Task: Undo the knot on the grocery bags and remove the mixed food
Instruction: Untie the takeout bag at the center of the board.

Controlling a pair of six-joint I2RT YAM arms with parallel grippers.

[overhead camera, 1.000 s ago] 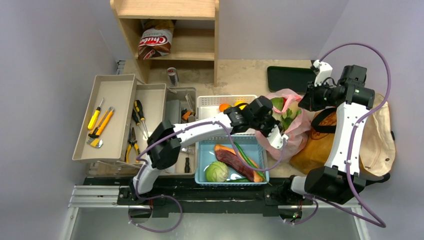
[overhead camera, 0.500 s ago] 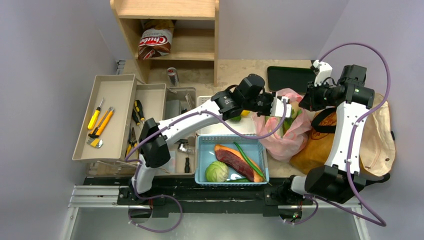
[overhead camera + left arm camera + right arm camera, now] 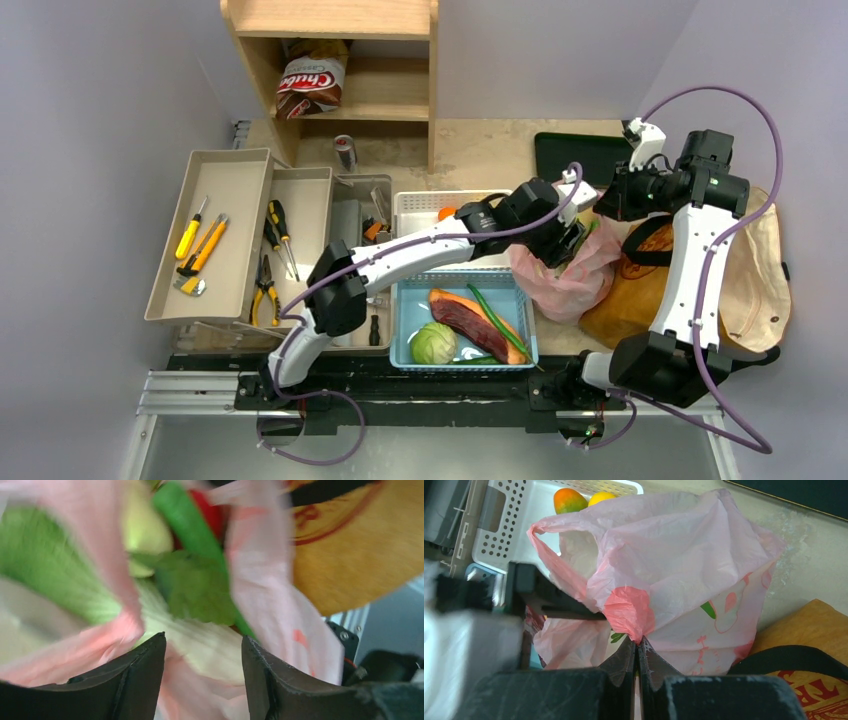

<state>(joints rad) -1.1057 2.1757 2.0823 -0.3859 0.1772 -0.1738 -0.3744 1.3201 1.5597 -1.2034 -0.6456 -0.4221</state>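
Moved: since a second ago my left gripper (image 3: 203,640) has turned almost on the spot at the top of the pink bag (image 3: 570,285), and now points into the bag's open top. Its jaws have parted on the way. My right gripper (image 3: 638,652) has kept its place.
Left tool: released, jaws apart with nothing clamped. A pale napa cabbage (image 3: 210,655) leaf shows in the gap between my fingers (image 3: 134,680); the blur hides whether I touch it.
Right tool: clenched on the pink bag's thin plastic, just under a darker bunched lump (image 3: 629,611). I cannot tell whether that lump is the knot.
Pink bag: stands between the white basket and the brown paper bag (image 3: 625,298), touching the paper bag. One handle loop (image 3: 540,534) hangs free.
Food in the bag: the cabbage, a long green cucumber (image 3: 187,525), and something red (image 3: 214,512) behind it, all blurred.
Paper bag: right of the pink bag, with a black strap (image 3: 645,252) across its top.
Blue basket (image 3: 398,322): at the near edge, holding a meat slab (image 3: 465,318) and a round cabbage (image 3: 433,343).
White basket contents: an orange-green fruit (image 3: 570,501) beside a yellow fruit (image 3: 603,498).
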